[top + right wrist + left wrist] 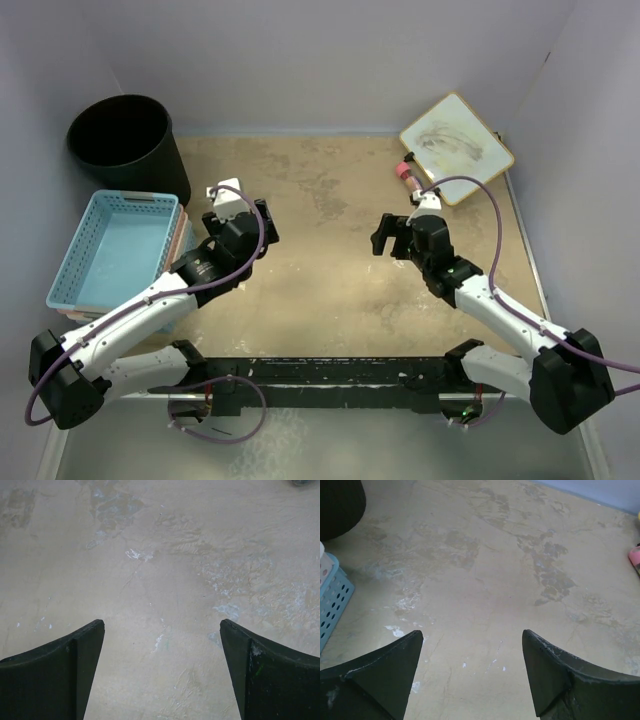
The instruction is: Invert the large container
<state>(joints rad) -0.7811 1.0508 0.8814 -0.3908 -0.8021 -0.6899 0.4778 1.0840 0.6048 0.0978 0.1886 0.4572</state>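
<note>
The large container (128,143) is a tall round matte-black bin standing upright, mouth up, in the far left corner; its side shows at the top left of the left wrist view (339,505). My left gripper (240,215) is open and empty over the table, to the right of the bin and apart from it; its fingertips frame bare table in its wrist view (472,637). My right gripper (392,235) is open and empty over the middle right of the table (162,627).
A blue perforated basket (115,247) sits stacked on pink and white ones at the left, in front of the bin; its corner shows in the left wrist view (332,600). A small whiteboard (457,147) and a pink marker (406,176) lie at the far right.
</note>
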